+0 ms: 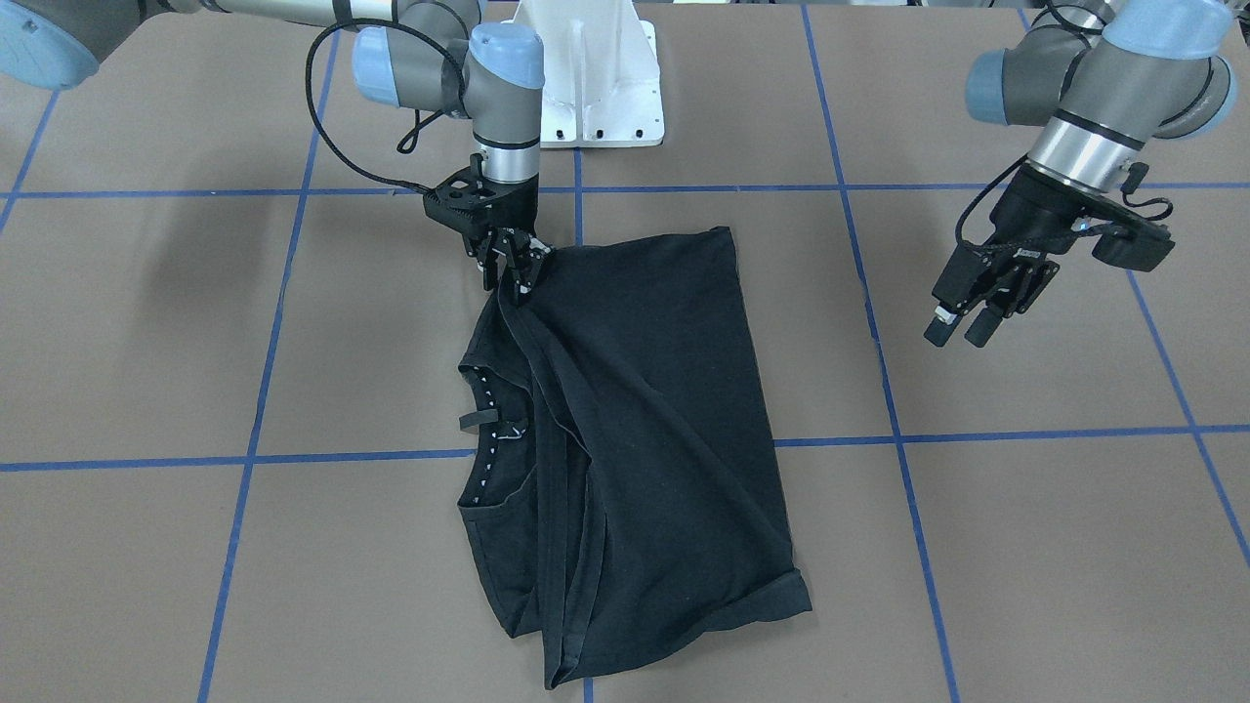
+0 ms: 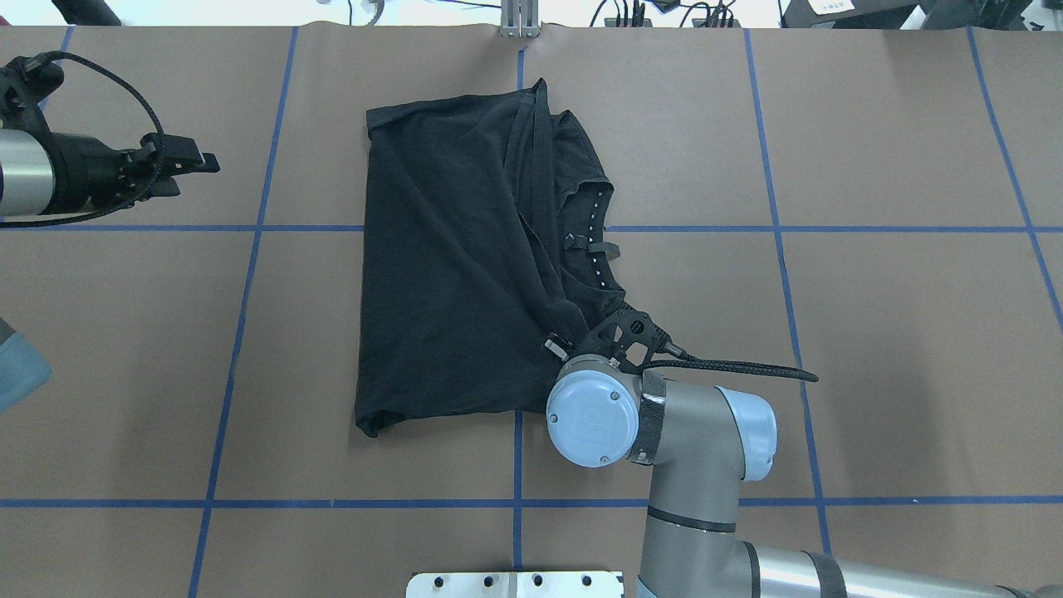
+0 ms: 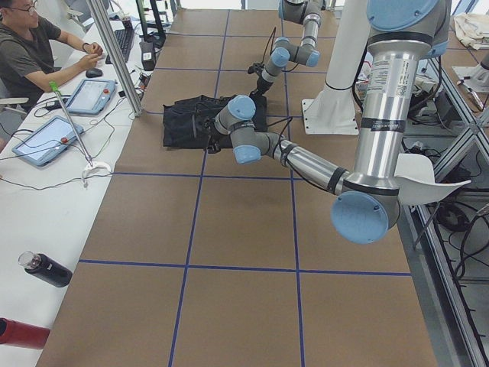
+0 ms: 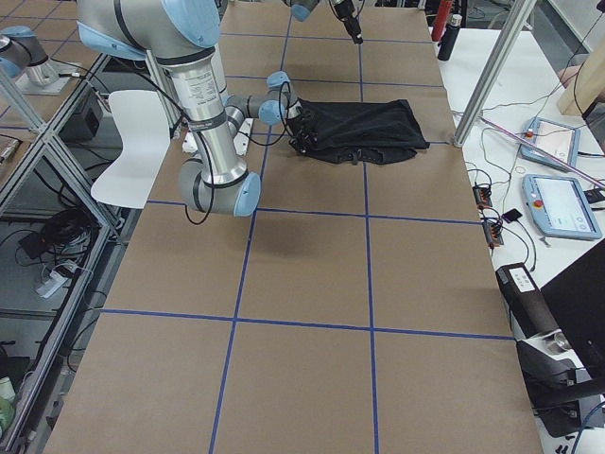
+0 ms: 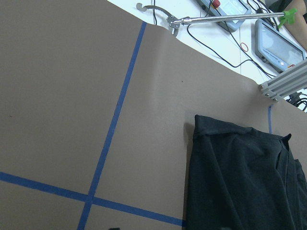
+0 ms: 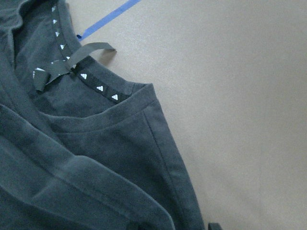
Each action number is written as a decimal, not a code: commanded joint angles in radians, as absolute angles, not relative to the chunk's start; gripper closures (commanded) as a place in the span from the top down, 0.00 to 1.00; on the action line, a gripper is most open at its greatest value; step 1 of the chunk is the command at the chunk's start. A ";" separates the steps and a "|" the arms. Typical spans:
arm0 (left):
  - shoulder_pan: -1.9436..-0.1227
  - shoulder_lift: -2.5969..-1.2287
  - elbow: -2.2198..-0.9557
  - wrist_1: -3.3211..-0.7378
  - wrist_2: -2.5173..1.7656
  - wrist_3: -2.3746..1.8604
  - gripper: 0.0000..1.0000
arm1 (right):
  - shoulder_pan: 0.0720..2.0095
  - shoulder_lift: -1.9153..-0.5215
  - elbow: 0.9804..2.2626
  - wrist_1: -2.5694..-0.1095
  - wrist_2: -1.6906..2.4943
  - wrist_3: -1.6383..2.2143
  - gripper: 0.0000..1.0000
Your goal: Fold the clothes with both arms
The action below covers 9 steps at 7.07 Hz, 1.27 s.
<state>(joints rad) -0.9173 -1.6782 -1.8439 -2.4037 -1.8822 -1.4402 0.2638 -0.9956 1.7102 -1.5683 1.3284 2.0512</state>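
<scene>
The black T-shirt (image 1: 645,420) lies folded lengthwise on the brown table, its collar with small white marks (image 1: 488,410) facing the robot's right. Its graphic is hidden. It also shows in the overhead view (image 2: 448,266). My right gripper (image 1: 518,278) is closing on the shirt's edge at the corner nearest the robot; it also shows in the overhead view (image 2: 565,342). My left gripper (image 1: 960,330) hangs open and empty above bare table, well off the shirt's other side (image 2: 195,166). The left wrist view shows the shirt's far corner (image 5: 240,177); the right wrist view shows the collar (image 6: 96,88).
The white pedestal base (image 1: 598,88) stands behind the shirt. Blue tape lines (image 1: 898,439) grid the table. An operator (image 3: 34,53) with tablets (image 3: 46,138) sits along the far side, and bottles (image 3: 46,269) lie on the white bench.
</scene>
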 commanded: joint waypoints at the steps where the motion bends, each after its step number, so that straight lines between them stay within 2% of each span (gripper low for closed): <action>1: -0.917 -1.678 -1.844 -2.404 -1.882 -1.442 0.75 | 0.264 -1.000 1.707 -1.568 1.328 2.051 0.51; 3: -0.917 -1.678 -1.844 -2.404 -1.882 -1.445 0.74 | 0.262 -0.997 1.703 -1.569 1.328 2.052 0.51; 4: -0.917 -1.678 -1.844 -2.404 -1.882 -1.447 0.74 | 0.264 -0.996 1.703 -1.569 1.328 2.054 0.40; 5: -0.917 -1.678 -1.844 -2.404 -1.882 -1.447 0.74 | 0.264 -0.997 1.701 -1.569 1.328 2.057 0.13; 6: -0.917 -1.678 -1.844 -2.404 -1.882 -1.447 0.74 | 0.262 -0.997 1.700 -1.568 1.328 2.056 0.00; 9: -0.917 -1.678 -1.844 -2.404 -1.882 -1.447 0.74 | 0.262 -0.992 1.707 -1.569 1.335 2.045 0.00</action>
<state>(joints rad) -0.9173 -1.6782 -1.8438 -2.4038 -1.8822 -1.4465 0.2634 -0.9931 1.7032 -1.5688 1.3312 2.0473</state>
